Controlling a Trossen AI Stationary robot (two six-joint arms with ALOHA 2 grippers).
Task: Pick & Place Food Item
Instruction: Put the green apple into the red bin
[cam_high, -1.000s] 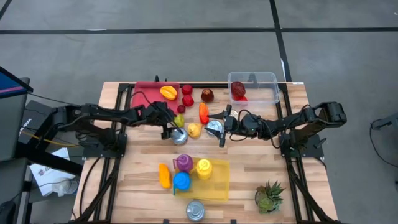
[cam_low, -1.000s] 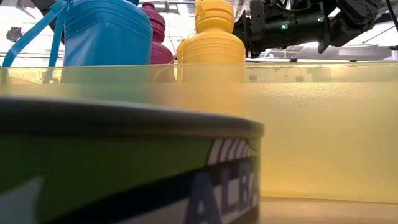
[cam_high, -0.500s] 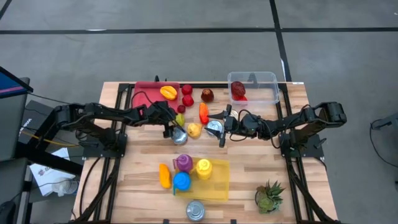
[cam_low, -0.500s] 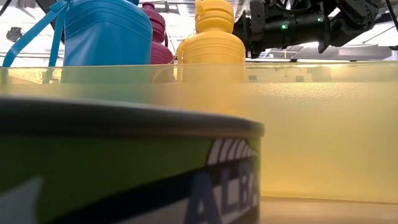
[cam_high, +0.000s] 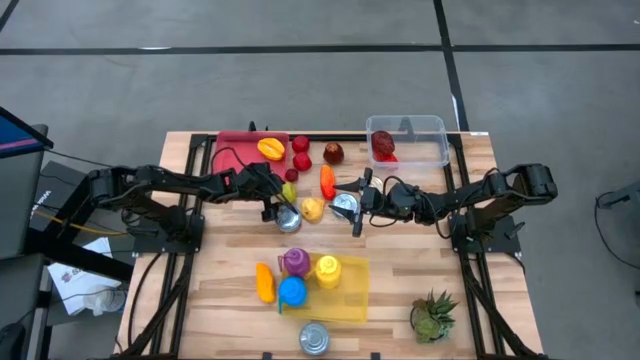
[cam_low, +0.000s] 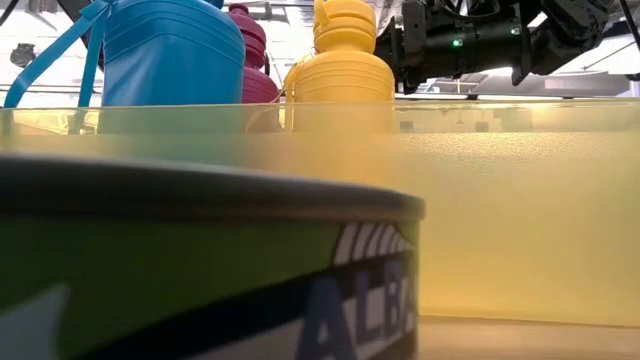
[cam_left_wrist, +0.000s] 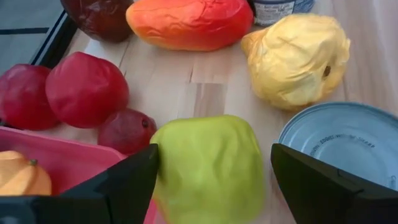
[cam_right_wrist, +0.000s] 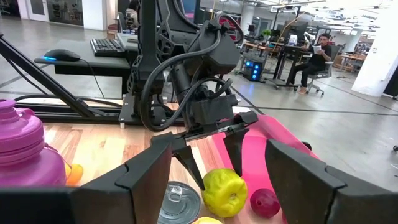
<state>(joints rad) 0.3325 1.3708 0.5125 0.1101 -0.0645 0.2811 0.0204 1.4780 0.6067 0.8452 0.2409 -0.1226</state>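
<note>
The left gripper (cam_left_wrist: 211, 180) spreads open around a waxy, lumpy yellow-green pepper (cam_left_wrist: 208, 165); the right gripper (cam_right_wrist: 211, 174) also gapes empty.

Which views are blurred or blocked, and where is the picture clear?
Low view: a blurred can and a yellow bin wall fill the frame and block the table. Left wrist view: the green fruit between the fingers is sharp. High view: evenly lit, everything in focus.

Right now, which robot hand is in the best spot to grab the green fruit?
The left hand. Its open fingers sit on either side of the green fruit, ready to close. The right hand is open but farther off, beside the tin can.
</note>
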